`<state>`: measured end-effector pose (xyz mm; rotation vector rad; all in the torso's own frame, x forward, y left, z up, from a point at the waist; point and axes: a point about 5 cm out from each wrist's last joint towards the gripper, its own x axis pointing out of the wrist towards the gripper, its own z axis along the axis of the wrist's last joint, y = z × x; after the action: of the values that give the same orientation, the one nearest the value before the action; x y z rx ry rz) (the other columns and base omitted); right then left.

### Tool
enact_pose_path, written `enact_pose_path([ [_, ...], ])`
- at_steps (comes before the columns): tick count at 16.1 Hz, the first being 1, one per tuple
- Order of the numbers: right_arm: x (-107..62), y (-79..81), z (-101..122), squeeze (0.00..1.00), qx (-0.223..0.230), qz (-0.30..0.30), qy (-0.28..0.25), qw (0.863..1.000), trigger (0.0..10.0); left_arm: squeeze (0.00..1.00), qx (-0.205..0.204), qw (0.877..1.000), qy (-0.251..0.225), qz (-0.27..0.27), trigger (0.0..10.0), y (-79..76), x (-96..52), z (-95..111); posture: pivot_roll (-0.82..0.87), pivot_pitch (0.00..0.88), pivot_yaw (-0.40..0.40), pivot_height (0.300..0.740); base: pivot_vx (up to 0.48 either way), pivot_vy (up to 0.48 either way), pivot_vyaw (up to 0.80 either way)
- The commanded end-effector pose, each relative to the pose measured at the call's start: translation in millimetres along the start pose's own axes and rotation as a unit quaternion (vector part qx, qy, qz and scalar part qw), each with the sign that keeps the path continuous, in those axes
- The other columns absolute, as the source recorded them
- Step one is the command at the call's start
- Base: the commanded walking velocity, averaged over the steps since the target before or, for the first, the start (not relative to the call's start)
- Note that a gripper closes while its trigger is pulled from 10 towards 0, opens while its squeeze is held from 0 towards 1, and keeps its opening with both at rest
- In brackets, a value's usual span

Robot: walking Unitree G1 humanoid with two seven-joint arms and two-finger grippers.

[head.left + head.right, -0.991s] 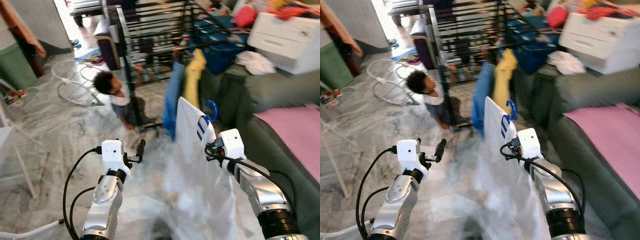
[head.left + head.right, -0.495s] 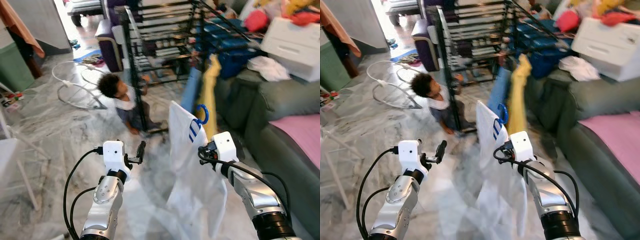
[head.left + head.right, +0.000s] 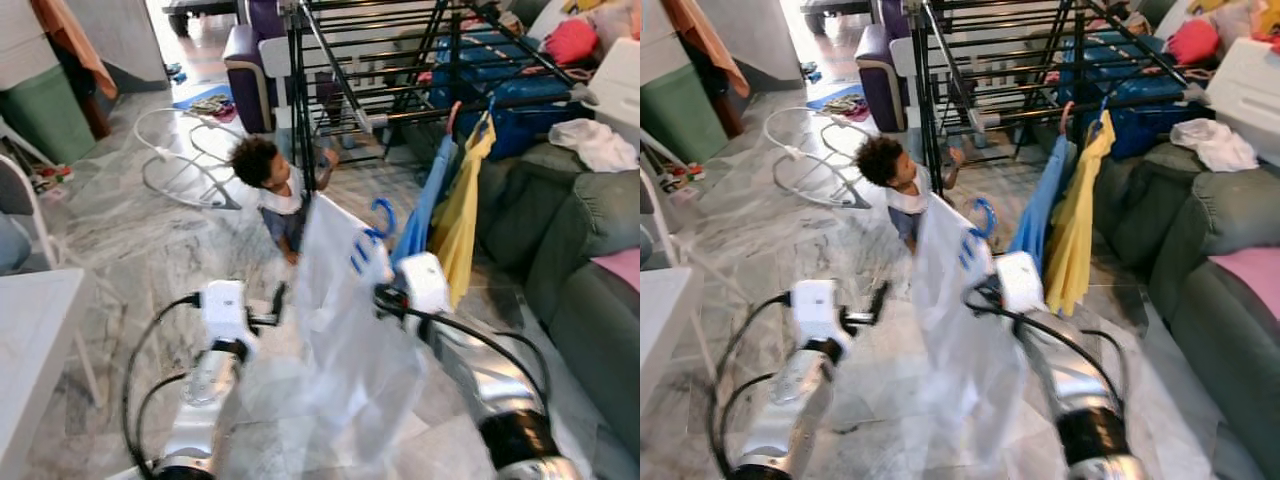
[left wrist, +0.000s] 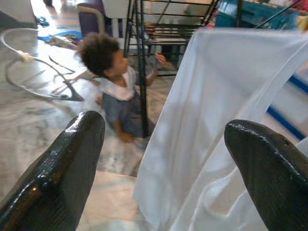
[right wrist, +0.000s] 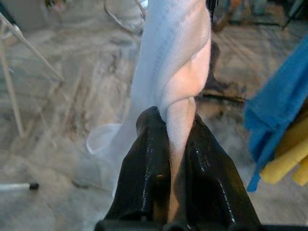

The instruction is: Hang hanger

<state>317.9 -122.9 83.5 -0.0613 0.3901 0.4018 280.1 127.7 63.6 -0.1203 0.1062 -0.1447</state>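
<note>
Step in hand: carrying the hanger to the rack, not yet hung. Right pincer (image 5: 175,144) is clenched on a fold of the white shirt (image 3: 340,330), which is draped on the hanger; the blue hook (image 3: 383,215) pokes up above the shirt's top edge. Shirt and hanger are held up in front of the robot, between the two arms, short of the black rack (image 3: 400,60). Left pincer (image 4: 163,159) is released, fingers spread wide, just beside the shirt, not touching it.

On the rack's front bar (image 3: 470,105) a blue garment (image 3: 425,205) and a yellow one (image 3: 462,215) already hang. A child (image 3: 270,185) sits on the floor at the rack's leg, close to the path.

Next move, as I judge it: get closer, raise the right arm so the hook clears the bar, drop it over a free stretch left of the blue garment, then let go. Needs care w/ the child nearby, and the grip is on cloth, so the hanger could slip.
</note>
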Motion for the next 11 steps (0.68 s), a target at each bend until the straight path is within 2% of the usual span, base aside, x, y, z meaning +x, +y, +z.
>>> enact_pose_path([
  [1, 0.8, -9.9, 15, 0.00, 0.001, -0.025, -0.028, 0.999, 0.0, 0.00, -0.004, 1.000, -0.004, -0.014, 10.0, -4.2, -0.3, 0, -0.13, 0.000, 0.056, 0.740, 0.000, 0.000, 0.00],
  [5, 1.5, -24.3, 13, 0.00, 0.019, -0.071, -0.016, 0.997, 0.0, 0.00, -0.005, 1.000, -0.003, -0.018, 10.0, -5.4, -0.6, -1, -0.13, 0.000, 0.055, 0.740, 0.312, 0.000, 0.00],
  [11, 4.2, -27.6, 14, 0.00, 0.030, -0.073, -0.015, 0.997, 0.0, 0.00, -0.008, 1.000, -0.004, -0.023, 10.0, -6.8, -0.4, 0, -0.13, 0.000, 0.060, 0.740, 0.394, 0.000, 0.00],
])
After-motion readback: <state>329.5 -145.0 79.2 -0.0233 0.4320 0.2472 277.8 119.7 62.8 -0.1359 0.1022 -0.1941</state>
